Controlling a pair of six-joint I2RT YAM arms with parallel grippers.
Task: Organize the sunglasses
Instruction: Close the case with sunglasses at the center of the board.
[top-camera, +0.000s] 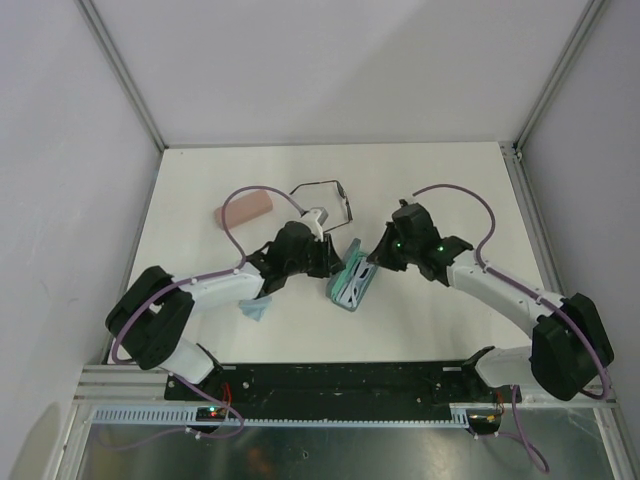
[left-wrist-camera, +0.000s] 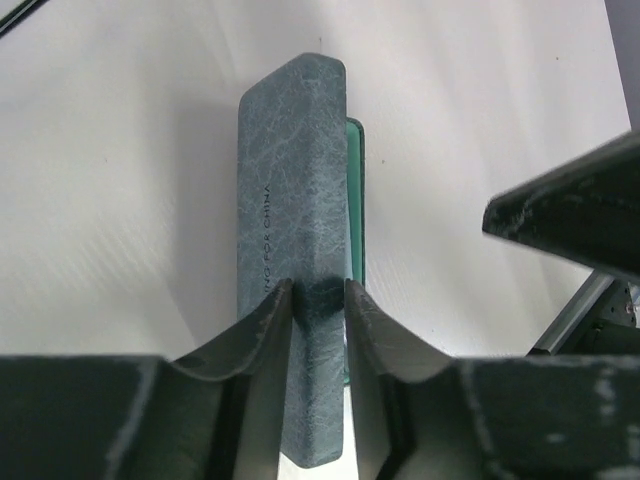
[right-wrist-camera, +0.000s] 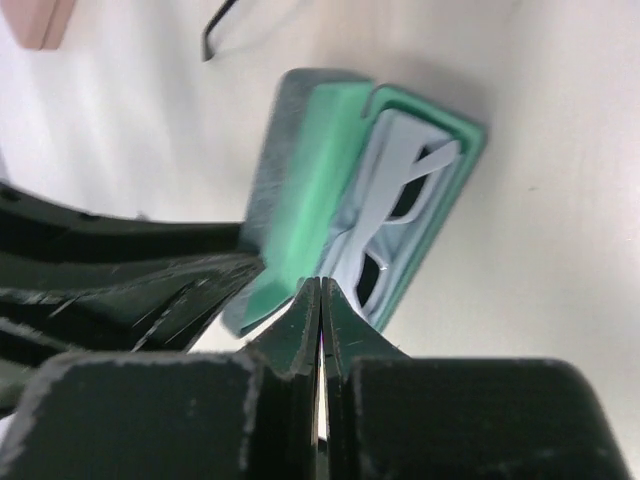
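left fingers (left-wrist-camera: 255, 335) clamp case lid (left-wrist-camera: 290, 180) | right fingers (right-wrist-camera: 350, 335) closed | white sunglasses (right-wrist-camera: 385, 195) half-hidden inside

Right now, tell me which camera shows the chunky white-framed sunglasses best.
The right wrist view: the chunky white-framed sunglasses lie inside the open blue-grey case with green lining. The top external view shows the case small, its contents hard to make out. The left wrist view shows just the case's outer shell, hiding them.
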